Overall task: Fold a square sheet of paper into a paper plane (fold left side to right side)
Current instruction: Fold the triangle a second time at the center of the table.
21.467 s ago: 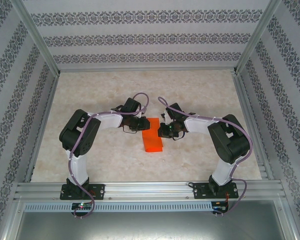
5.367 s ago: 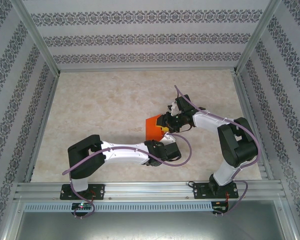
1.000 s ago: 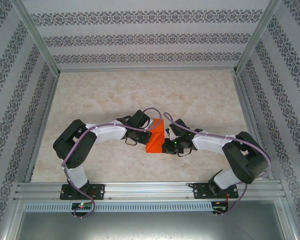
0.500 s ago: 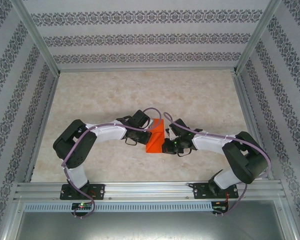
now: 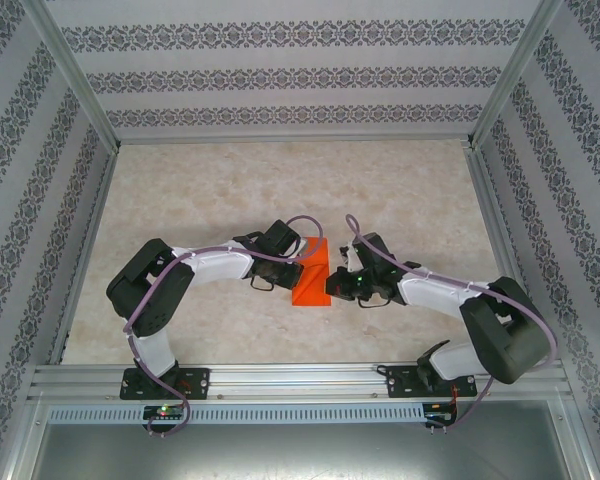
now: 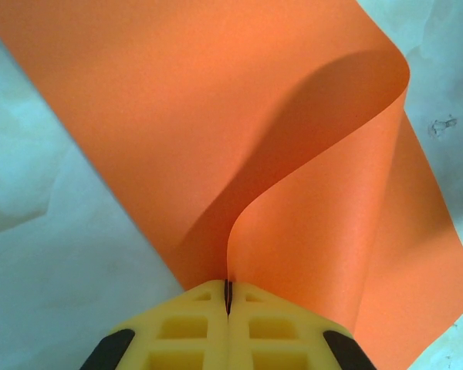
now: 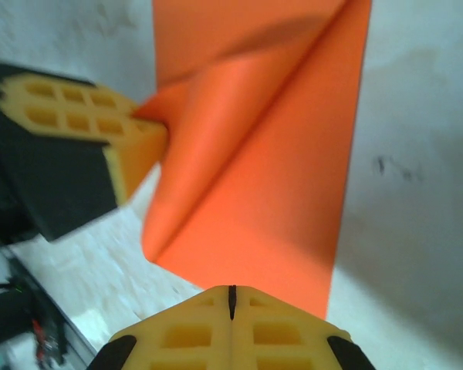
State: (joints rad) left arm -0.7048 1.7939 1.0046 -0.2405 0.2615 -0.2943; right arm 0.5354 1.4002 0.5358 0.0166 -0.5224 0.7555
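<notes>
Now, left end effector (image 6: 228, 297): its jaws are pressing together on one edge of the square sheet of paper (image 6: 216, 116), pinching it and holding it in a tall curl.
Right end effector (image 7: 231, 297): its jaws are closed and moving, with the tips at the sheet's near edge. I cannot tell whether they are pressing on it or raised above it.
Sheet: it is lying on the desk (image 5: 200, 190) about mid-width, nearer the arms than the far wall, between the two end effectors. Part of it is lying flat and the lifted part is arching over that.
Step, as I am reading it: the left end effector is holding the left edge still, and no crease is showing yet.
Risk, sliding: with the right end effector perhaps not pinning the flat part, a pull could be dragging the whole sheet across the desk.
Risk, crooked fold: the curl is leaning at an angle, so the edges may be landing out of line.
Risk, tearing: with thin paper clamped at one small spot, a sharp tug could be ripping or creasing it there.
Risk, collision: the two end effectors are working just beside each other, so carrying the edge further could be bringing them into contact.
</notes>
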